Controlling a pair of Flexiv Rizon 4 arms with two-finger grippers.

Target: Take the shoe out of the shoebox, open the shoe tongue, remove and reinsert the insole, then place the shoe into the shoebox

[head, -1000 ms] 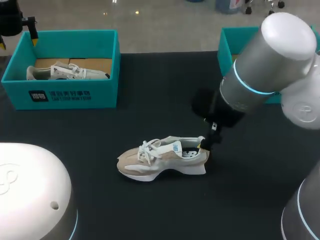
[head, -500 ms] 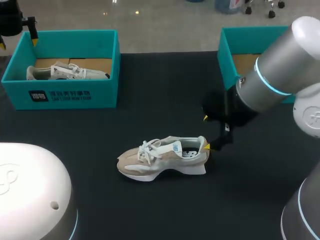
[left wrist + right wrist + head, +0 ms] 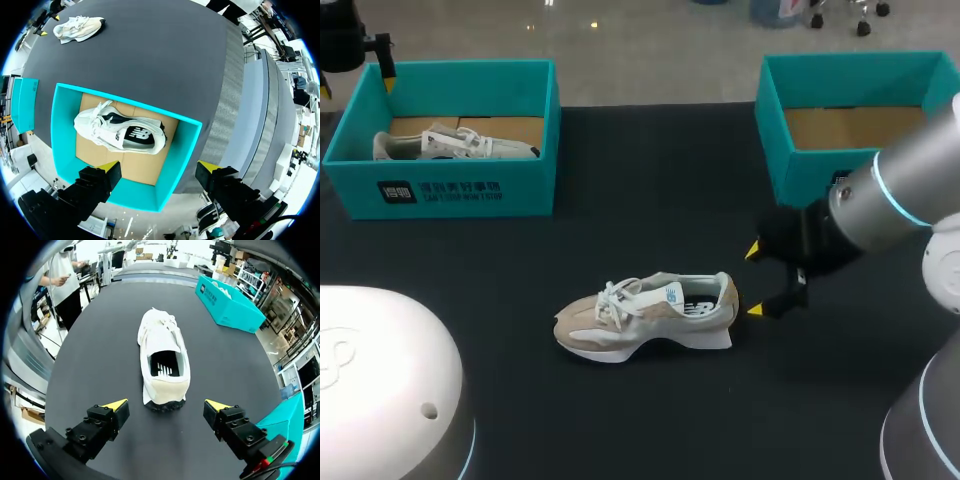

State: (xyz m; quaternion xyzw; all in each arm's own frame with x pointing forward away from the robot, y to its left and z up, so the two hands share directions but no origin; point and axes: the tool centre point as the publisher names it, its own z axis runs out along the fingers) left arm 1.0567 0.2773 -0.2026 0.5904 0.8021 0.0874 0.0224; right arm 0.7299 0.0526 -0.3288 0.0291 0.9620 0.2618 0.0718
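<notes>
Black table (image 3: 650, 170): your right gripper (image 3: 754, 281) gapes beside the central sneaker (image 3: 645, 318); left wrist view shows your left gripper (image 3: 159, 166) spread over a shoebox (image 3: 174, 157)

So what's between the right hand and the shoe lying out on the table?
Nothing, just bare table. The head view shows the open right hand a short gap behind the shoe, at its heel.

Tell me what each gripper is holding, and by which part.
Nothing is held. The right gripper stands open behind the shoe, not touching it; the left gripper hangs open above the shoebox.
</notes>
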